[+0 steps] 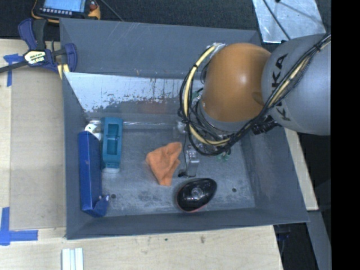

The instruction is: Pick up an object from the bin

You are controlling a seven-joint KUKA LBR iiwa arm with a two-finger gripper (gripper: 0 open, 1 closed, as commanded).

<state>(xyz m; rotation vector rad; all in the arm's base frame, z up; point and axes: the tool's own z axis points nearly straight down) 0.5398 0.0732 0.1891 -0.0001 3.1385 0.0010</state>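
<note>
1. Long blue bar (89, 173) and teal block (112, 143) are hugging the bin (270, 173)'s left wall; the right side's lying bare.
2. Gripper (189, 165) is hanging just right of the mid-bin orange cloth (163, 163); can't tell if it's open.

Pale tabletop (34, 151), dark surround (169, 1)

An orange cloth (165, 161) lies on the bin (135, 180) floor, about mid-bin — crumpled into a loose wedge, 1 corner pointing toward the near wall.
</note>
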